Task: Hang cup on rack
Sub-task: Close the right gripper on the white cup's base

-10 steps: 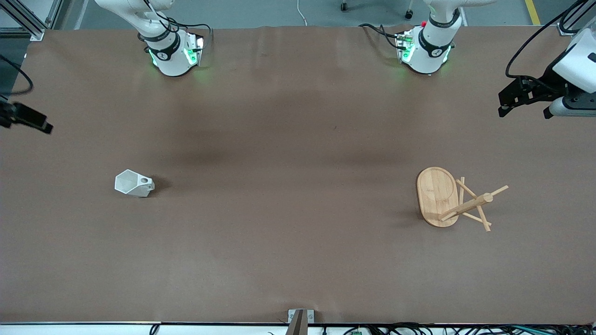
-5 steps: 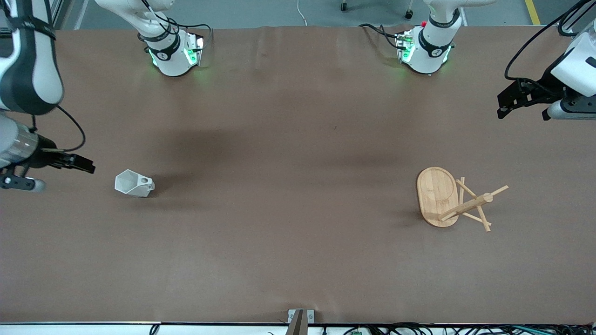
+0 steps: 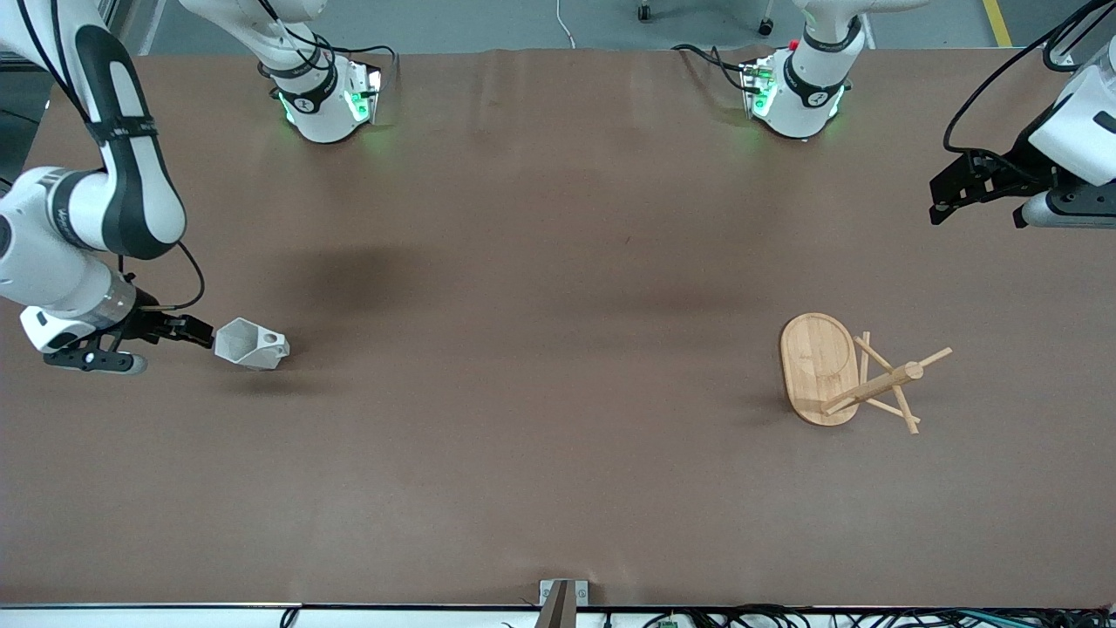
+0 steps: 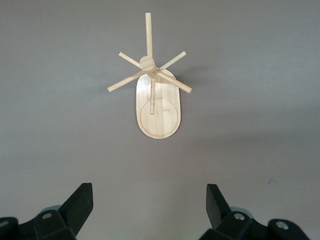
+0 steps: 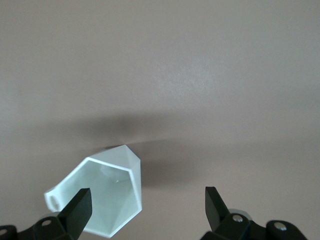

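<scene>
1 cup point(image 3: 251, 344) upright, mouth up, near spread right hand point(image 3: 193, 331); left hand point(image 3: 950, 194) spread, waiting.

we are seeing one cup point(image 3: 250, 344), white and faceted, standing on one brown table point(image 3: 558, 488). we are counting one wooden rack point(image 3: 850, 373), and six thin pegs are showing on its post in the left wrist view. two arms are sharing the table, each carrying one gripper: the right gripper point(image 3: 187, 331) and the left gripper point(image 3: 943, 197).
</scene>
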